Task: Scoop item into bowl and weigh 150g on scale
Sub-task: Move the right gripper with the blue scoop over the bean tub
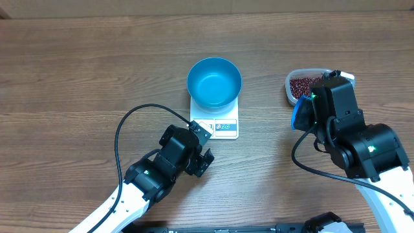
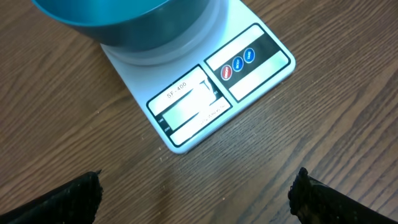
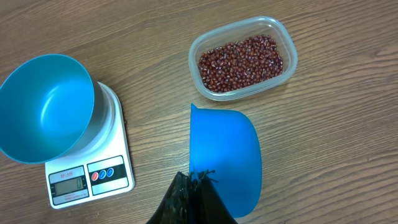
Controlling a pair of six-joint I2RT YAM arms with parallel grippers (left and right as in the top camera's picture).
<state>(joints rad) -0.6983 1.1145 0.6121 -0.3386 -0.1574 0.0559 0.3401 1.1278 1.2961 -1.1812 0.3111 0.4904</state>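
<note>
The left claw [image 1: 207,147] sits in the lower middle of the overhead frame, low over the wooden surface [image 1: 77,65]. It is spread wide with nothing in it. In the left wrist view its dark fingertips [image 2: 68,199] stand at the two bottom corners with bare wood between them.

Just past that claw lies the scale [image 1: 223,127], white and square. Its grey display and blue-marked buttons are on the edge that faces the claw, and the wrist view shows a strip of wood between the two. The bowl [image 1: 214,82] stands upright on the scale's platform, in the upper middle of the overhead frame.

The right claw [image 3: 189,202] shows at the bottom centre of the right wrist view. It is clamped narrow on the edge of the blue scoop [image 3: 227,155]. The scoop is between the scale and the tub, and it is held up off the wood.

Farthest off, at the upper right of that view, the clear tub [image 3: 291,53] rests on the surface. It holds the beans [image 3: 242,56] in a loose dark red layer. The tub is well apart from the bowl.
</note>
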